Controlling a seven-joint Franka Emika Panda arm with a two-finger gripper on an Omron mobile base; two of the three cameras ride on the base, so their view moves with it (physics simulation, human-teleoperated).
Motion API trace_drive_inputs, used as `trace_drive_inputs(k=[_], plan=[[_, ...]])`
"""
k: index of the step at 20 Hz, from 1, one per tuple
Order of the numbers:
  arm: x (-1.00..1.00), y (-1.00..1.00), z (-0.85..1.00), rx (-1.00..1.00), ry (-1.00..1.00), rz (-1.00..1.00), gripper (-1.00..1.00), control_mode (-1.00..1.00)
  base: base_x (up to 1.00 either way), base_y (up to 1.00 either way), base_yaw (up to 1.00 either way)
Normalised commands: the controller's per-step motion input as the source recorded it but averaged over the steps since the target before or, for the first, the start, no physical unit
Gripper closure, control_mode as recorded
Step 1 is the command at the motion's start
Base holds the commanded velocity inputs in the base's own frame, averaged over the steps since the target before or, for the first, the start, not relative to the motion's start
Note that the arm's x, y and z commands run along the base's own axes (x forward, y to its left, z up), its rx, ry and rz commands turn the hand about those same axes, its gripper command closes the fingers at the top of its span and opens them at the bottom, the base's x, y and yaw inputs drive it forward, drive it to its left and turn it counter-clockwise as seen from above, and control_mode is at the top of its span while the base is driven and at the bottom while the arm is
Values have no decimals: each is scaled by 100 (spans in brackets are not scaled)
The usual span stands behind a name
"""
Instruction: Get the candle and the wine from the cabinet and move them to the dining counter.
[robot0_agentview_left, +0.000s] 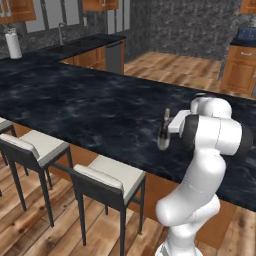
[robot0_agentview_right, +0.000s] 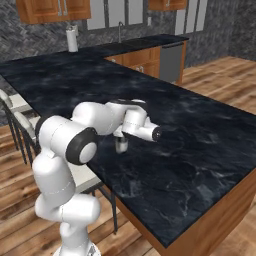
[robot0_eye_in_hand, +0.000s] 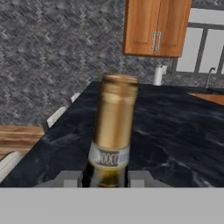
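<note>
Reaching: arm (robot0_agentview_right: 100, 120) bent forward over counter (robot0_agentview_left: 90, 107)
Jaws: clamped on bottle (robot0_eye_in_hand: 111, 131) — gold-capped
Room: stools (robot0_agentview_left: 107, 177), herringbone tile wall (robot0_eye_in_hand: 52, 48)

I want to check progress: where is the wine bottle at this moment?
The wine bottle is held in the shut tool, above the near part of the black dining counter, close to the stools.

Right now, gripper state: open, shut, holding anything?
Gripper: shut on the wine bottle, holding it above the dining counter.
</note>
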Motion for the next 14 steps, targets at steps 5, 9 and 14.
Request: trace_drive_inputs(k=[5, 9, 14], plan=[[19, 0, -34, 0, 0, 3, 100, -100, 0, 0, 0], [0, 1, -29, 0, 0, 4, 100, -100, 0, 0, 0], [-22, 26, -33, -1, -2, 3, -100, -100, 0, 0, 0]])
